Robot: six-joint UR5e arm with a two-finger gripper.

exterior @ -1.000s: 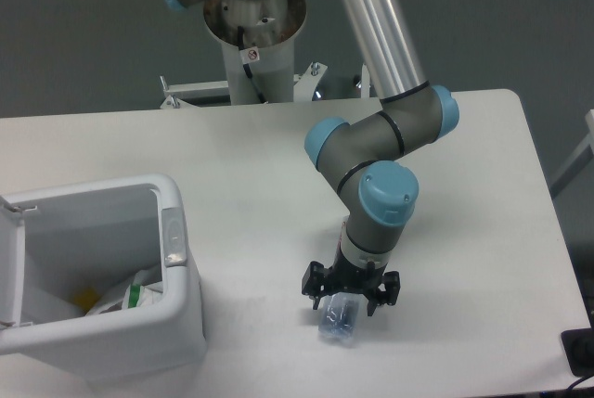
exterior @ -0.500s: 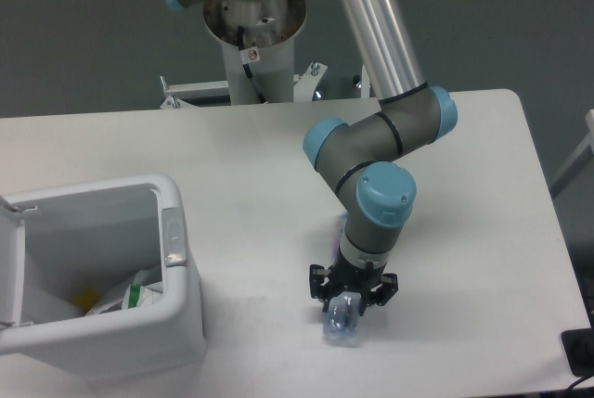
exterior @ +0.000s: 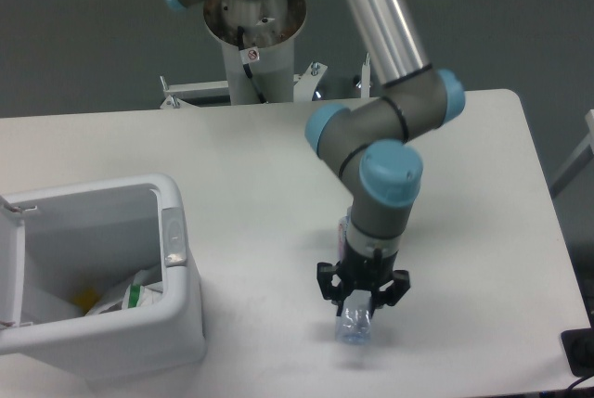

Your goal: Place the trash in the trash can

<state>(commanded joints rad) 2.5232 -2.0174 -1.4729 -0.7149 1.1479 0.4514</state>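
The gripper [exterior: 359,301] pointed straight down at the table [exterior: 260,166], its two black fingers drawn in close on the bottle [exterior: 354,324], which stuck out below them with its clear lower end towards the near edge. Whether that end touched the tabletop or hung just above it, I could not tell from where I stood; the cap was hidden by the gripper.

Far to the left stood the can [exterior: 176,324], a white bin with rounded corners, its lid [exterior: 9,259] swung open to the left and a grey latch [exterior: 173,238] on its right rim. Down inside it lay the wrapper [exterior: 130,294], crumpled white with a green edge, next to something yellow I could not make out.

The bottle and gripper were well apart from the can, off to its right, near the front of the table.

The arm [exterior: 390,120] came down from the upper middle as a long silver tube, bent at a grey elbow with blue caps, folded back to the left at a second joint, and then dropped through a blue-capped wrist [exterior: 390,175] straight down into the gripper. Behind it rose the arm's grey pedestal [exterior: 252,55].
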